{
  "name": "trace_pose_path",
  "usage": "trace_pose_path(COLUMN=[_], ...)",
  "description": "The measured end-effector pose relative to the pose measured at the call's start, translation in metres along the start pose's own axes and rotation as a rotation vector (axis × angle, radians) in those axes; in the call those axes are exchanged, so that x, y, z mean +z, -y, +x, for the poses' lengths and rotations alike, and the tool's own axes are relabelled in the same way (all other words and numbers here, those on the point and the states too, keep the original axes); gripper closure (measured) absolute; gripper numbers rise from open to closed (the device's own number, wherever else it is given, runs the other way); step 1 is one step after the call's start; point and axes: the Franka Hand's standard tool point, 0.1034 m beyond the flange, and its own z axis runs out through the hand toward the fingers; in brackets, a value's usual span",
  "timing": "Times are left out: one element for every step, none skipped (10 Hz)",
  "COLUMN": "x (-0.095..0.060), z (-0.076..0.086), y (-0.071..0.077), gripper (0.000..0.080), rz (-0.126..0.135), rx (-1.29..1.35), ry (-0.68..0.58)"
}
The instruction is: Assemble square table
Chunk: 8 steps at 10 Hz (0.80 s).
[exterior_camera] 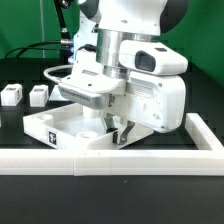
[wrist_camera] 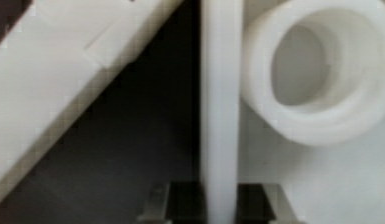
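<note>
White tabletop [exterior_camera: 62,120] clamped in one gripper [wrist_camera: 210,200]; two loose legs [exterior_camera: 12,96] [exterior_camera: 39,95] nearby.

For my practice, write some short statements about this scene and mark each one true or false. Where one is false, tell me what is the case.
1. Small white legs lie to the exterior view's left of the tabletop. True.
2. A leg is fitted in the round socket that the wrist view shows. False: that socket is empty.
3. The gripper straddles the tabletop's thin wall. True.
4. The long white rail lies across the tabletop. False: it lies beside the tabletop, not on it.
</note>
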Motion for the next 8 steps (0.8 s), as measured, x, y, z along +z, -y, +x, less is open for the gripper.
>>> trace_pose_path(x=[-0.001, -0.007, -0.012, -0.015, -0.017, -0.014, -0.012, -0.011], z=[0.011, 0.024, 0.037, 0.045, 0.048, 0.046, 0.045, 0.045], y=[-0.006, -0.022, -0.035, -0.042, -0.044, -0.04, -0.037, -0.037], gripper=[0.0734, 0.0734, 0.0734, 0.0733, 0.0733, 0.0733, 0.0733, 0.0733], rz=[0.04, 0.064, 0.086, 0.1, 0.099, 0.1, 0.104, 0.105], rx=[-0.11, -0.184, -0.27, -0.371, -0.461, -0.494, -0.508, -0.499], ry=[-0.019, -0.048, -0.084, -0.113, -0.133, -0.137, -0.137, -0.137])
